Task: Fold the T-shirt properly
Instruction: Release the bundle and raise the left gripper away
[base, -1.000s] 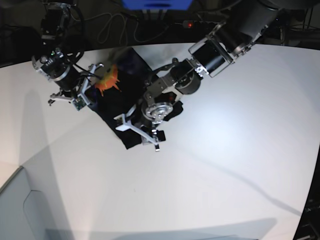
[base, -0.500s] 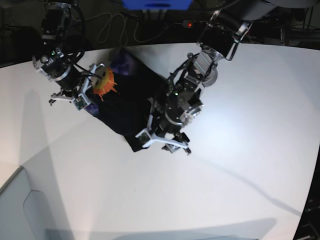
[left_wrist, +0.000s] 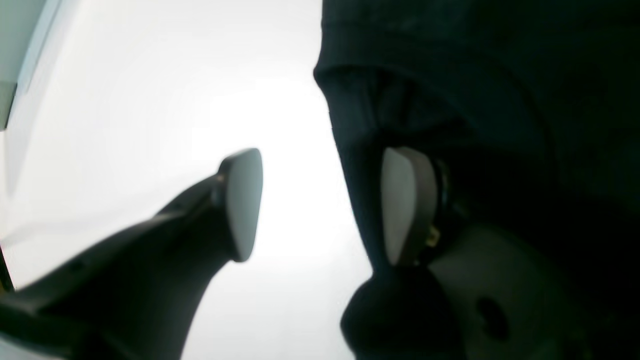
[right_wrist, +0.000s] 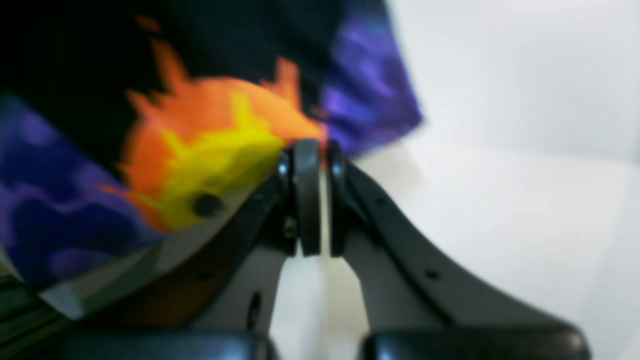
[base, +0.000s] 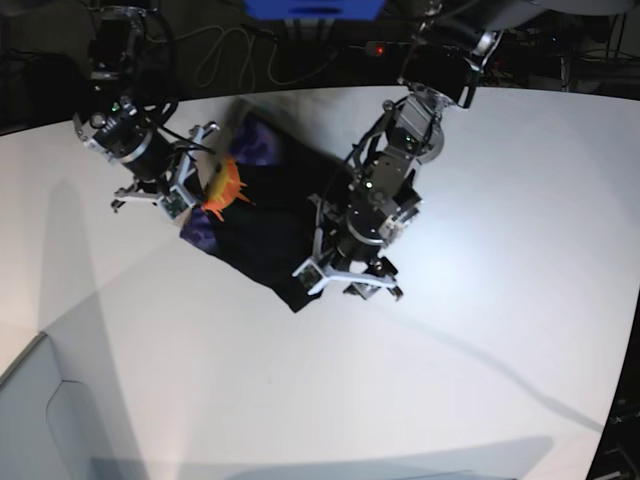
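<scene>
- Compared with a second ago, the left pincer has been carried from the middle of the T-shirt toward its near edge, and the left arm has been swung more upright over the cloth.
- The jaws of the left pincer are seen wide apart; in the left wrist view one pad stands over the bare bench and the other lies against the dark hem, so nothing is gripped by it.
- The right pincer is seen shut on the printed part of the T-shirt, at the orange-yellow sun print, and this grip is kept as before.
- The held corner has been kept at about the same height and moved a little sideways, so that more of the purple print is now shown in the base view.
- The T-shirt lies bunched on the far left part of the bench, between the two arms, partly lifted at the right pincer.
- It is judged that the fold is not yet made: the cloth seems to be only pulled out, and a new hold by the left pincer at the hem is probably being prepared.
</scene>
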